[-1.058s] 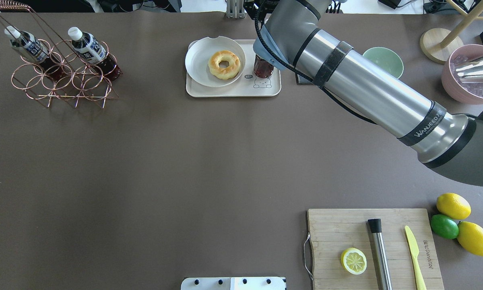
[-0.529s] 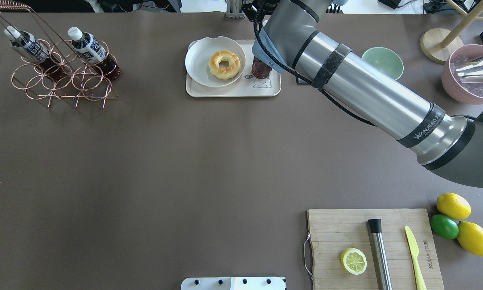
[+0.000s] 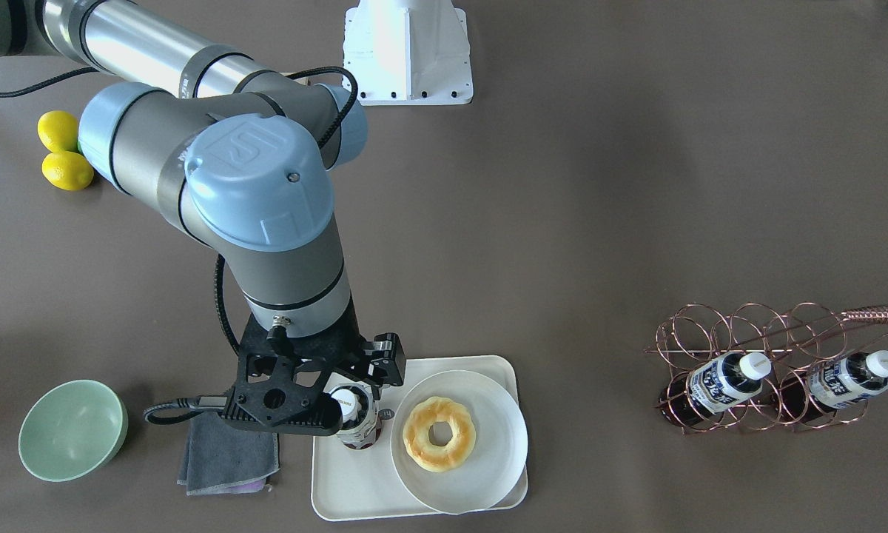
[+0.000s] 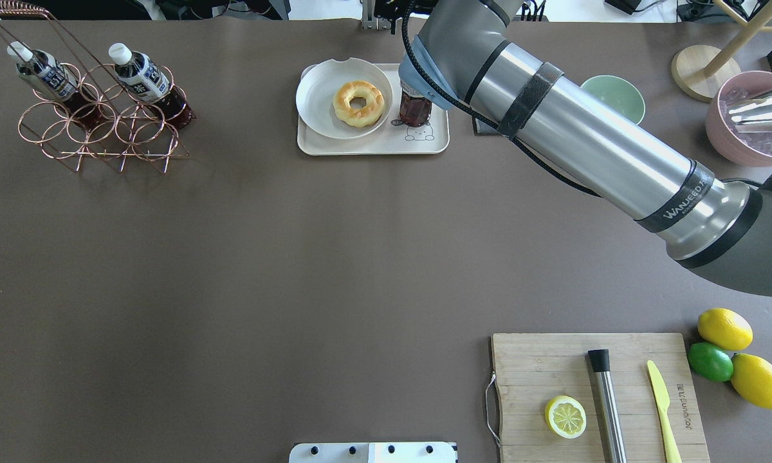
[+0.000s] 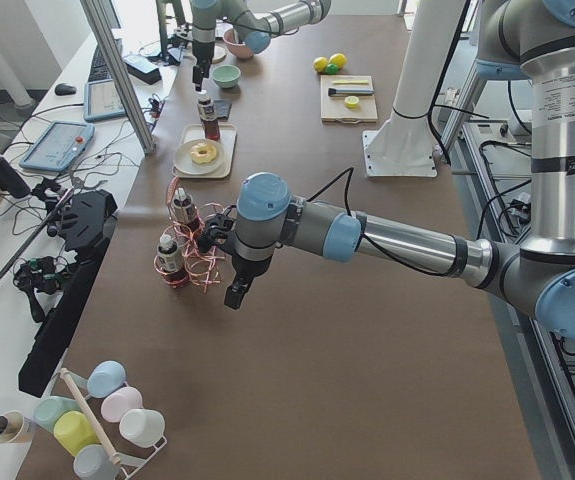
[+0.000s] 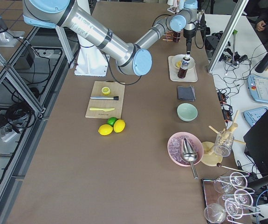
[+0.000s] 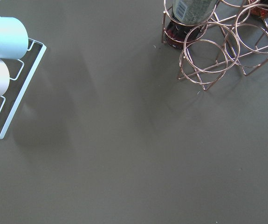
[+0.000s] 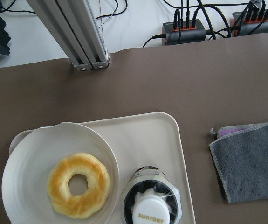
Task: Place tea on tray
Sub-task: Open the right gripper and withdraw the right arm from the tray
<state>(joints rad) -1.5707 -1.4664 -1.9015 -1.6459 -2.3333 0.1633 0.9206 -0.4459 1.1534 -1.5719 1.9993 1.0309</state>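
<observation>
- One hand is at work: the right hand [image 3: 366, 377] hangs over the tea [image 3: 359, 426]. The arm [image 3: 266, 222] covers its tips, but it is spread wide. Nothing is seen gripping the bottle.
- The tea stands upright at the right end of the tray [image 3: 348, 488], inside the rim. It is just beside the plate [image 3: 492, 451], which carries a doughnut [image 3: 439, 433]. The tray lies at the middle of the far edge of the table [image 4: 360, 257].
- Judgement: the placement looks essentially made, and the step in hand is the retreat. Recommended: confirm the hand is free of the cap [image 8: 150, 207], rise straight up, and turn aside only once above it. The bottle is tall and narrow-footed, so a sideways brush could topple it onto the plate.
- The left hand [image 5: 235, 295] shows only in the left side view, above the table near the copper rack [image 4: 103, 122] holding two more bottles [image 4: 143, 74]. Open or closed cannot be told.
- View differences: the right wrist view shows the cap from above and the bottle inside the tray rim. The overhead view hides the cap under the arm.
</observation>
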